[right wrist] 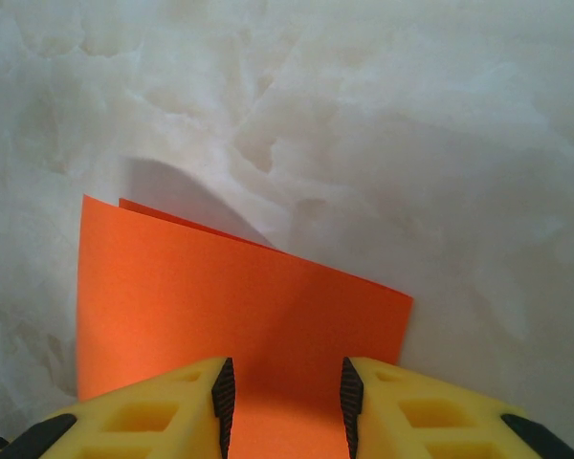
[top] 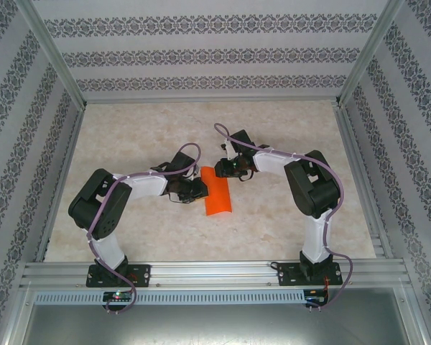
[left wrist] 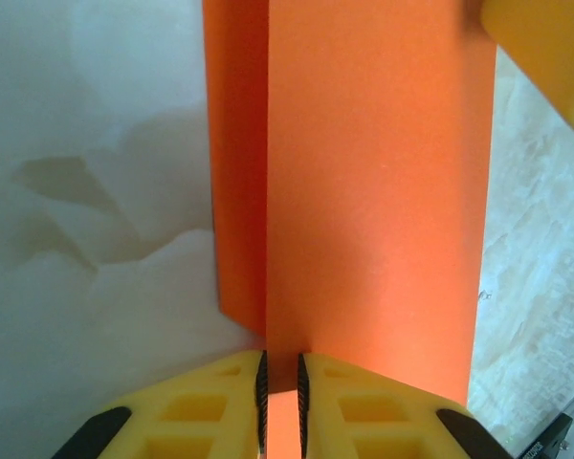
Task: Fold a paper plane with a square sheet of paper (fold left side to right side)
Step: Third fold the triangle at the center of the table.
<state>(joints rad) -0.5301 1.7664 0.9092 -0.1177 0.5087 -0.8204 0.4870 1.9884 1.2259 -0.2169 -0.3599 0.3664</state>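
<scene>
The square sheet of paper lies mid-table, bright orange and folded over into a narrow upright strip. My left gripper sits at its left edge. In the left wrist view the paper shows one layer's straight edge running down into the left gripper; the jaws stand nearly together, a narrow gap left, paper showing in it. My right gripper is at the strip's far end. Its wrist view has the paper folded below the open right gripper. A right fingertip shows in the left wrist view.
The marbled tabletop is ringed by aluminium rails and patterned walls. Both arms bend in toward the centre, left elbow and right elbow standing high.
</scene>
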